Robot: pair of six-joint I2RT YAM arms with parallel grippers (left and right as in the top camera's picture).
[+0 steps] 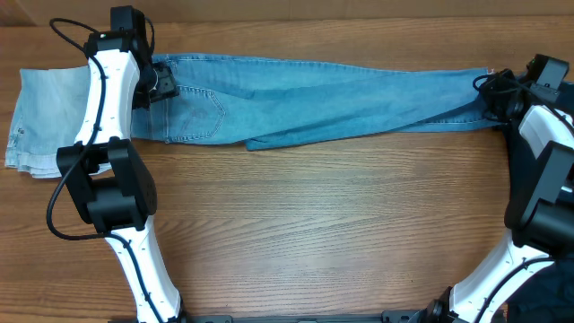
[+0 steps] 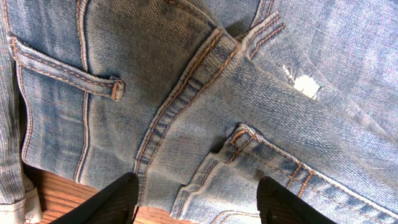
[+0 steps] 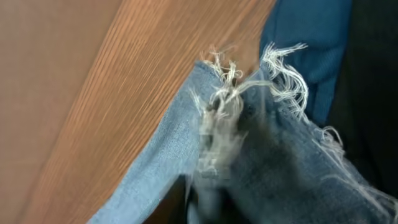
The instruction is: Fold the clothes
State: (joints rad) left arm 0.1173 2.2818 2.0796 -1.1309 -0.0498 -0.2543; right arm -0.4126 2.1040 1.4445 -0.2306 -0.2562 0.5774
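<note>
Flopping soft, the jeans want a hold at the frayed hem. Right hand there (closure unclear); left hand gapes near the belt loop.

Seen from overhead, the left arm is covering the waistband end of the jeans and one edge of the paler denim piece, while the right claw is disappearing behind its own dark housing at the trouser end. In the right wrist view, blur is smearing the frayed hem, leaving that claw's grip impossible to judge. In the left wrist view, the picture's bottom edge is cutting off the left claw below its fingers.
</note>
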